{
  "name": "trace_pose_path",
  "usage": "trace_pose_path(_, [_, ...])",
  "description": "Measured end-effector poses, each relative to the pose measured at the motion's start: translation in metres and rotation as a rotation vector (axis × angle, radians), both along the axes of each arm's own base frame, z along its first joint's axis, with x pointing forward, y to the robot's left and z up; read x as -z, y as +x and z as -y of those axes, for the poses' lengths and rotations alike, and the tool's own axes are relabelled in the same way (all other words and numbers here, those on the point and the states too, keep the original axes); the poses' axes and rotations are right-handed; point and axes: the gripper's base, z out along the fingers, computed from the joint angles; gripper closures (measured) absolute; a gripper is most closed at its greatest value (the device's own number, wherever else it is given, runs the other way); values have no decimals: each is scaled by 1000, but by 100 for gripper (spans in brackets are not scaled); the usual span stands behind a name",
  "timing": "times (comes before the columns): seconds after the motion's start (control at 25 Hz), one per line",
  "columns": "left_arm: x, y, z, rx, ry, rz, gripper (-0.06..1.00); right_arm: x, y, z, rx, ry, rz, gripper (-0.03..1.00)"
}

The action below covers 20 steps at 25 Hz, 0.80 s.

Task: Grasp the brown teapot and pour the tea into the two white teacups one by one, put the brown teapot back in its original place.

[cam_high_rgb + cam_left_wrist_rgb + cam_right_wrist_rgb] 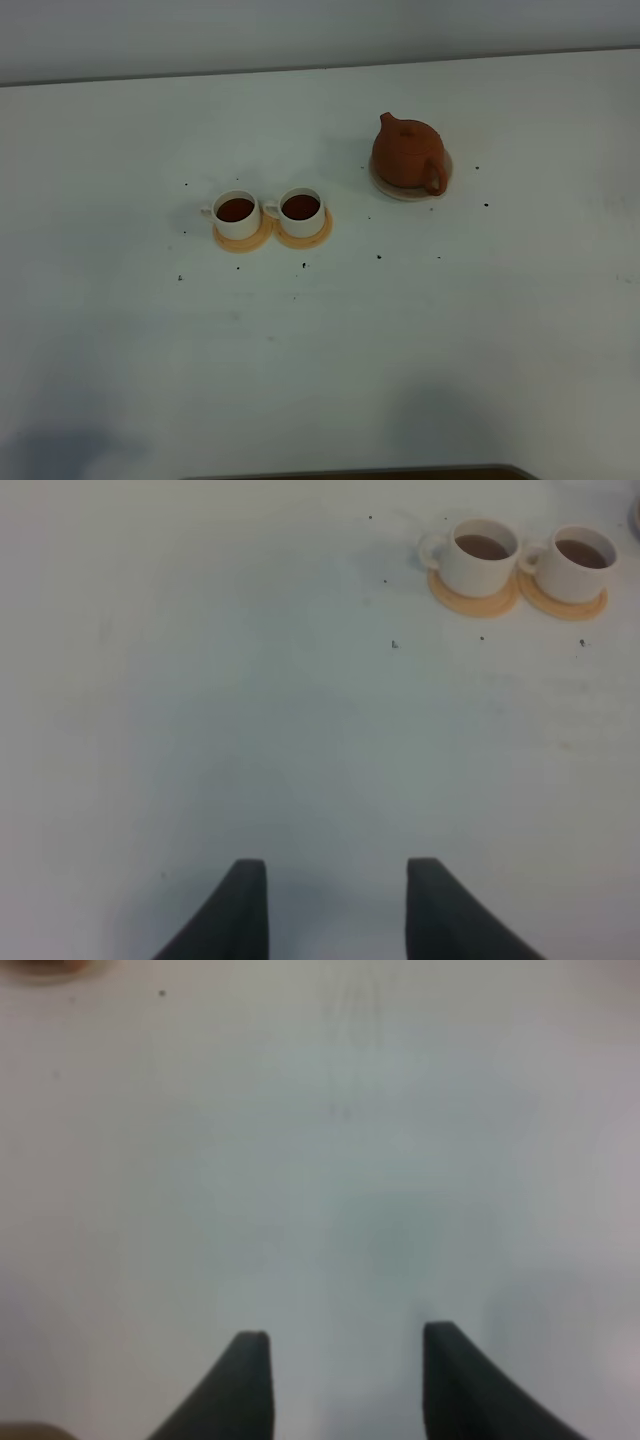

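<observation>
Both white teacups (268, 213) hold tea; the brown teapot (407, 153) sits on its saucer (443, 184) at two o'clock. Apparently finished: left claw (335, 900) and right claw (345, 1380) released, empty.

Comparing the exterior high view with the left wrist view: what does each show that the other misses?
Only the exterior high view shows the brown teapot sitting on its cream saucer. Only the left wrist view shows the left gripper, jaws apart with nothing between them. Both show the two white teacups, filled with tea on orange coasters, and the white table.
</observation>
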Motion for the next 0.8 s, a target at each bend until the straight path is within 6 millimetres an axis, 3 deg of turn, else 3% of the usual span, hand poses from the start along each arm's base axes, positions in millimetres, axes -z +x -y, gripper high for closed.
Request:
trace_pose_path(0.48, [0,0,0,0,0,0,58,2,-22,4,1,25,136,59])
trace_pose_path(0.8, [0,0,0,0,0,0,58,2,-23,4,0,31,141,59])
